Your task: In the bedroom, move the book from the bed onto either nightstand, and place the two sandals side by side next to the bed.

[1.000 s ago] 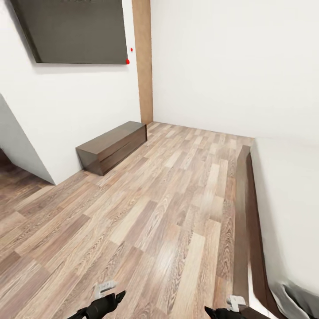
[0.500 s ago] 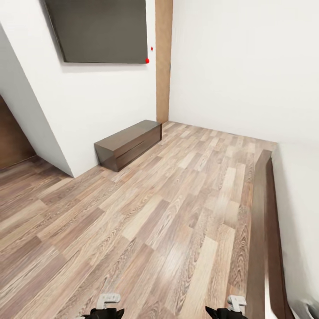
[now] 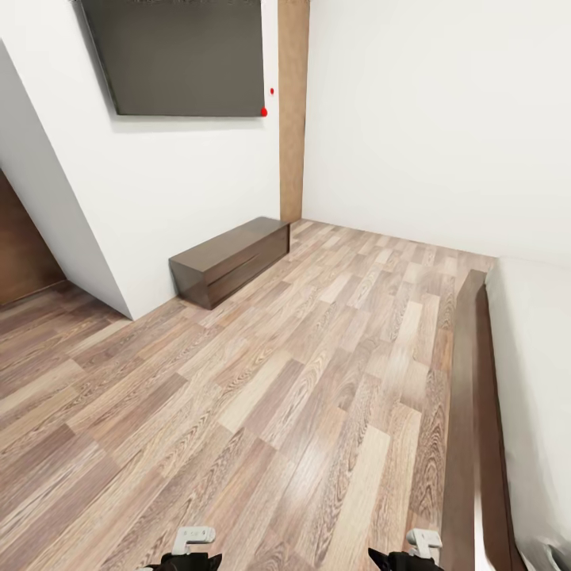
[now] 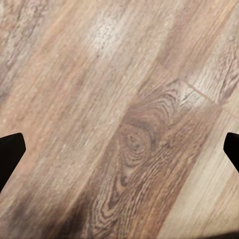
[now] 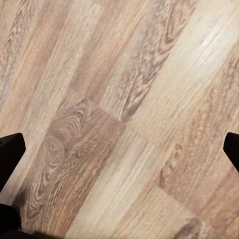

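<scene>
Bedroom, head view: plain white walls (image 3: 412, 119); light brown wood-plank floor (image 3: 262, 396), grain mixed pale and dark, planks running diagonally toward the far corner.

Bed (image 3: 476, 412): along the right edge of the head view; dark brown wooden platform rail, long and narrow, lying low on the floor; smooth pale grey-white mattress (image 3: 535, 373) just inside the rail, plain, running out of frame to the right; a greyish fold at the bottom right corner, too cropped to identify.

Long low cabinet (image 3: 230, 260): dark brown, bench-like, glossy top, standing against the left wall near the far corner, well apart from the bed.

Dark flat panel (image 3: 178, 55): mounted on the left wall above the cabinet; two small red dots (image 3: 264, 112) just beside its lower right corner.

Vertical wood-toned strip (image 3: 293, 111): in the room corner, floor to top of frame.

Left gripper (image 4: 119, 149): black fingertips at opposite edges of the left wrist view, spread wide apart, holding nothing, over a dark knotted plank; grey and black parts at the bottom edge of the head view.

Right gripper (image 5: 119, 149): black fingertips likewise far apart at the edges of the right wrist view, holding nothing, over paler planks; near the bed rail in the head view.
</scene>
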### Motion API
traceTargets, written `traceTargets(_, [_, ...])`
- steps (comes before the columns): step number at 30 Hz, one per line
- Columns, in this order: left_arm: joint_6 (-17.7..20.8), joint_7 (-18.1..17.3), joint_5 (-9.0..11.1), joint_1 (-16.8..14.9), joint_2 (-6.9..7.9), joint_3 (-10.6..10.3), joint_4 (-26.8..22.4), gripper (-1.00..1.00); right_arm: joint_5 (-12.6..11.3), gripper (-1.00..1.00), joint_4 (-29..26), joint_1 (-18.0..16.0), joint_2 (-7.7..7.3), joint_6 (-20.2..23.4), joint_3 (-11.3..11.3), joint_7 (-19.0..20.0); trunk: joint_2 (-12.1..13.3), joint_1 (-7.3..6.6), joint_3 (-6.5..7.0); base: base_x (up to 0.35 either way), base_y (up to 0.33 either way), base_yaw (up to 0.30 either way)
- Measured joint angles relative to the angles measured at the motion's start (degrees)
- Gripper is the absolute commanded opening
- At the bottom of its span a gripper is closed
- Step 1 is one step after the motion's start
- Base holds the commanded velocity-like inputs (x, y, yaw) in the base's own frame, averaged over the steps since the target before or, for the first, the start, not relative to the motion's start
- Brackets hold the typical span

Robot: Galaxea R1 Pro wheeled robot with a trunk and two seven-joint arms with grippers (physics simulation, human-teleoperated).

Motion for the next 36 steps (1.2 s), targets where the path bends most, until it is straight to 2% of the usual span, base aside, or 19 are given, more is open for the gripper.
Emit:
traceTargets(21, [0.05, -0.04, -0.03, 0.04, -0.06, 0.00, 0.00, 1.00, 0.08, 1.00, -0.05, -0.01, 0.00, -0.08, 0.00, -0.06, 0.00, 0.00, 1.82, 0.000, 0.000, 0.000])
traceTargets(36, [-0.03, -0.04, -0.03, 0.06, -0.07, 0.00, 0.00, 1.00, 0.08, 1.00, -0.07, -0.02, -0.09, -0.08, 0.01, 0.02, 0.00, 0.00, 2.01, 0.000, 0.000, 0.000])
